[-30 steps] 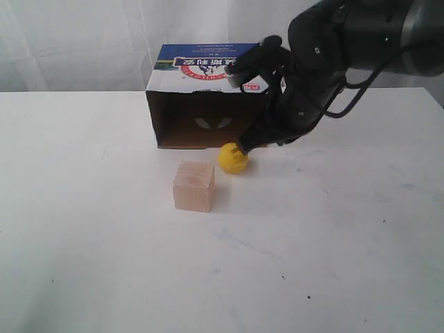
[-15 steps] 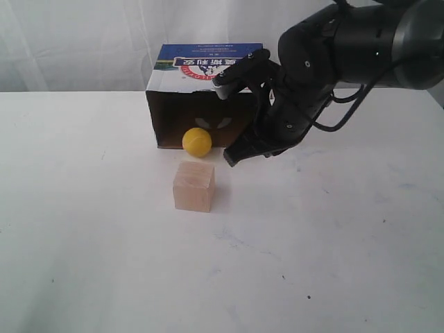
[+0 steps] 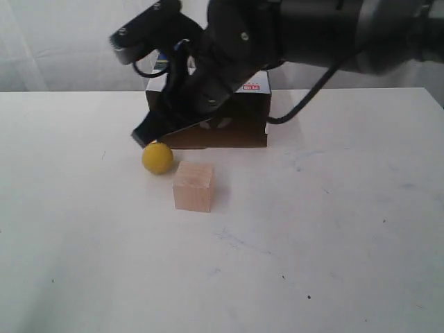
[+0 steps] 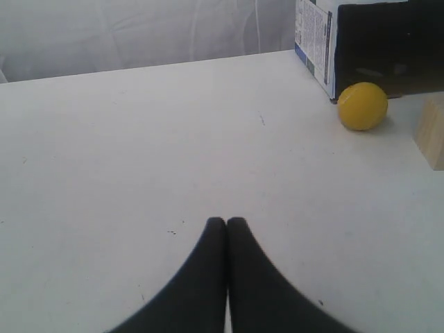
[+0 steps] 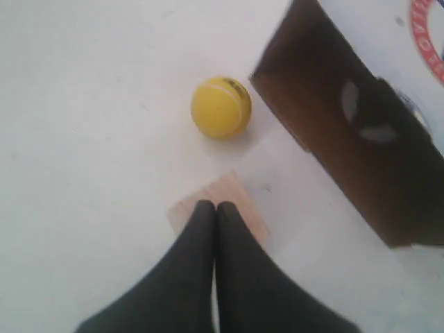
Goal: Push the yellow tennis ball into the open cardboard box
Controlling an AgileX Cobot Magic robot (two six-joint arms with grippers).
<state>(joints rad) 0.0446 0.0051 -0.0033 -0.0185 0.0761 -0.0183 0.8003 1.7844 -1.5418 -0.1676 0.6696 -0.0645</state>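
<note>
The yellow tennis ball [image 3: 157, 157] lies on the white table outside the open cardboard box [image 3: 239, 128], just off its front left corner. The right arm reaches across the box front, and my right gripper [image 3: 143, 139] is shut and empty high above the table, short of the ball. In the right wrist view its fingertips [image 5: 214, 206] overlap the pale wooden cube [image 5: 243, 205], with the ball [image 5: 220, 107] beyond and the box's dark interior [image 5: 347, 132] beside it. My left gripper [image 4: 226, 220] is shut and empty, far from the ball [image 4: 362, 105] and box [image 4: 388, 48].
The pale wooden cube [image 3: 193, 186] stands just right of and in front of the ball, and shows at the left wrist view's edge [image 4: 433, 132]. White table [image 3: 312, 243] stretches all around; a white curtain hangs behind. The right arm hides most of the box.
The ball went from the box's front right to its opening, then out past the front left corner. The right arm swept left across the box front.
</note>
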